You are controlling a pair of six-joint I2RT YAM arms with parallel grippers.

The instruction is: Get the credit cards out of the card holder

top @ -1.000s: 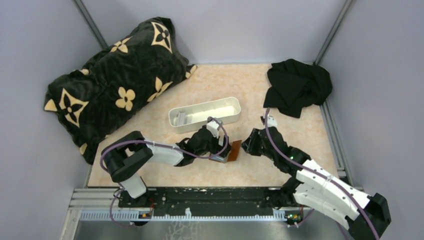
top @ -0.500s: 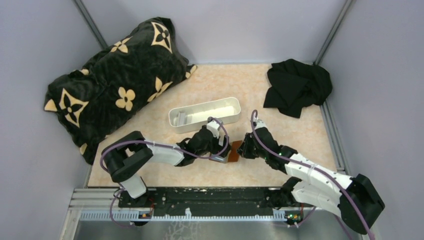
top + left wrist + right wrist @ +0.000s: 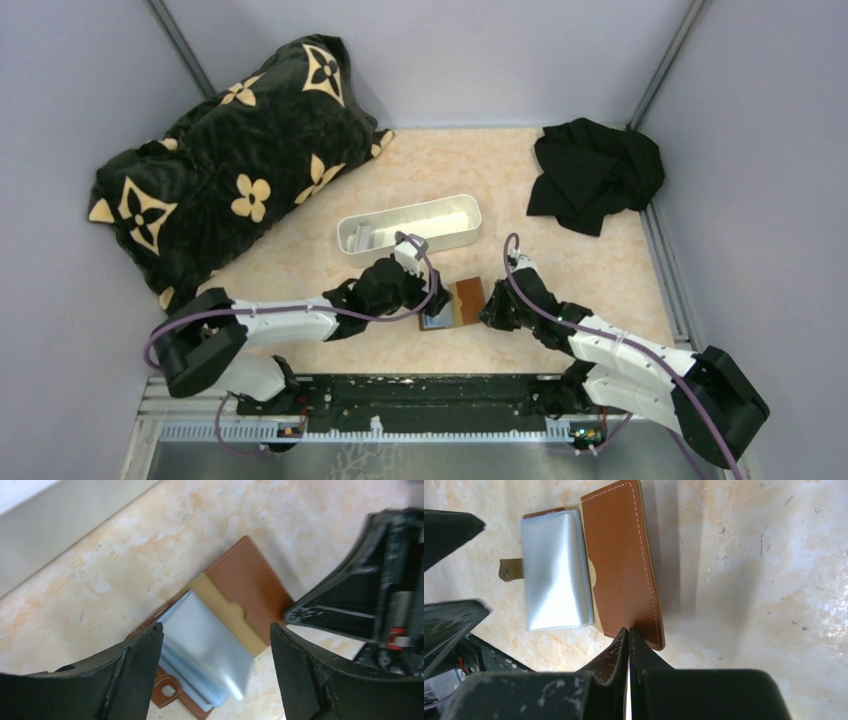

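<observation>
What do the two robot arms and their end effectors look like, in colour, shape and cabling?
Both the left arm and the right arm have white shell-like links joined by black joints, and a thin purple cable loops along each. The left end effector and the right end effector each carry two black, wedge-shaped fingers whose matte surface is scuffed with pale scratches.

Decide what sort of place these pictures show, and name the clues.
Probably a robot test cell: grey partition walls enclose a marble-patterned table, and the left arm and right arm are bolted to a metal rail.
</observation>
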